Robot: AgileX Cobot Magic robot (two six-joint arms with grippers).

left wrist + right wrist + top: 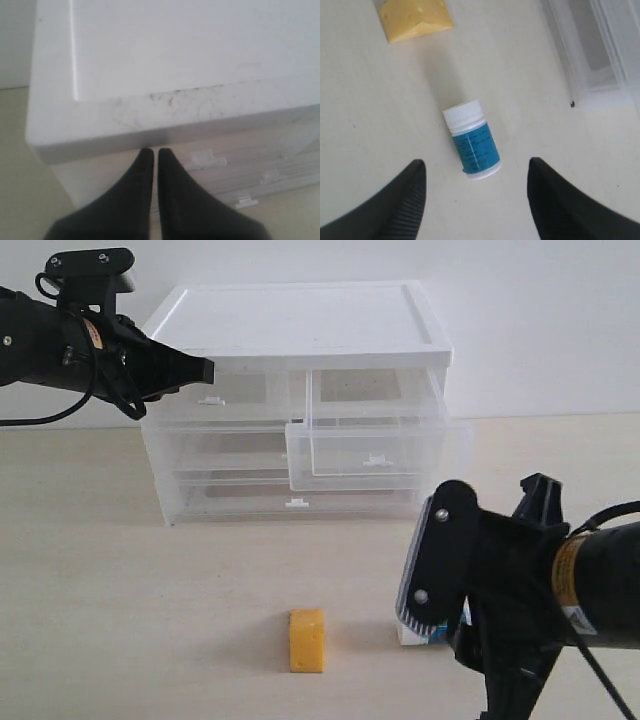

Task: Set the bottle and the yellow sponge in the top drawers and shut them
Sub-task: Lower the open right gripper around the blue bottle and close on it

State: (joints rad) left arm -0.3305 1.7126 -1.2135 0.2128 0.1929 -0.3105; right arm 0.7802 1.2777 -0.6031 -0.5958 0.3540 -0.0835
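The teal, white-capped bottle point(471, 140) lies on its side near the upright yellow sponge point(307, 640); the left top drawer point(215, 390) is shut, the right top drawer point(365, 455) pulled out.

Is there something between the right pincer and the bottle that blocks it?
Nothing visible does. The bottle lies on its side on the table, in line with the gap of the open right pincer; the sponge lies apart, off to one side.

Bright, even, diffuse light; soft shadows; left wrist view blurred, perhaps defocused.
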